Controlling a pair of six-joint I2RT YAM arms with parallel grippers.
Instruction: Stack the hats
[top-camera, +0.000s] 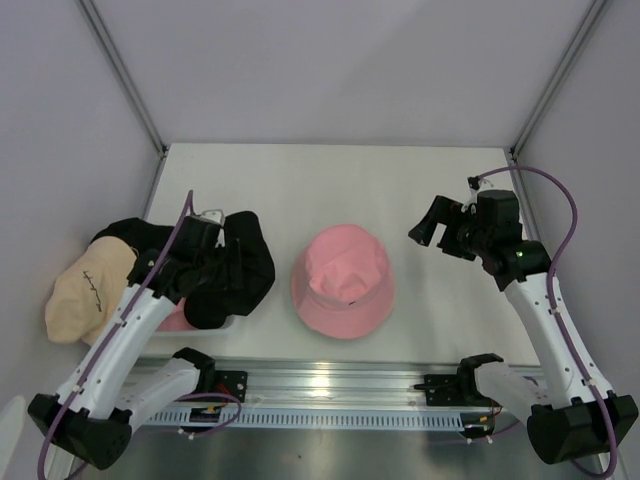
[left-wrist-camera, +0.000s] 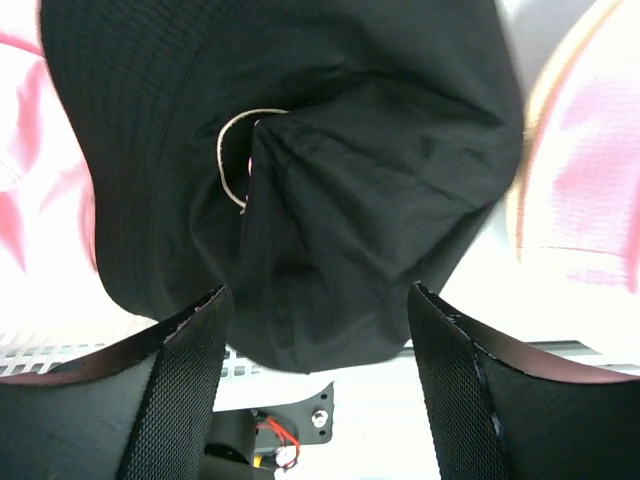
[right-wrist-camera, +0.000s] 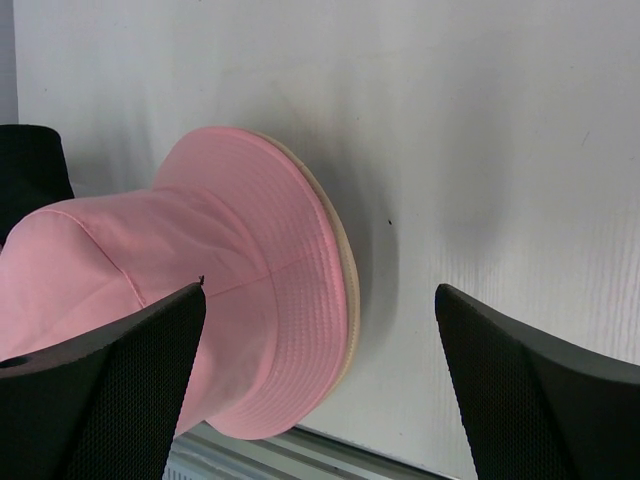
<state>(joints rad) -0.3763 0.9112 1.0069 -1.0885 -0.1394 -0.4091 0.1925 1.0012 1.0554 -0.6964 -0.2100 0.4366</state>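
no stack yet, as i judge it. my left gripper (left-wrist-camera: 315, 298) is spread around bunched black hat (top-camera: 240, 268) fabric, but i can't tell if it's pinching. the pink hat (top-camera: 343, 280) sits mid table (top-camera: 420, 185) and the cream hat (top-camera: 85, 290) far left. the right gripper (right-wrist-camera: 320, 292) hangs wide, empty, beside the pink hat.

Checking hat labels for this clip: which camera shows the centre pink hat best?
Top external: the pink hat shows whole, crown and brim unobstructed. Right wrist shows it close, side-on, cropped at the left edge. Left wrist catches only a blurred pink patch at right, probably it.
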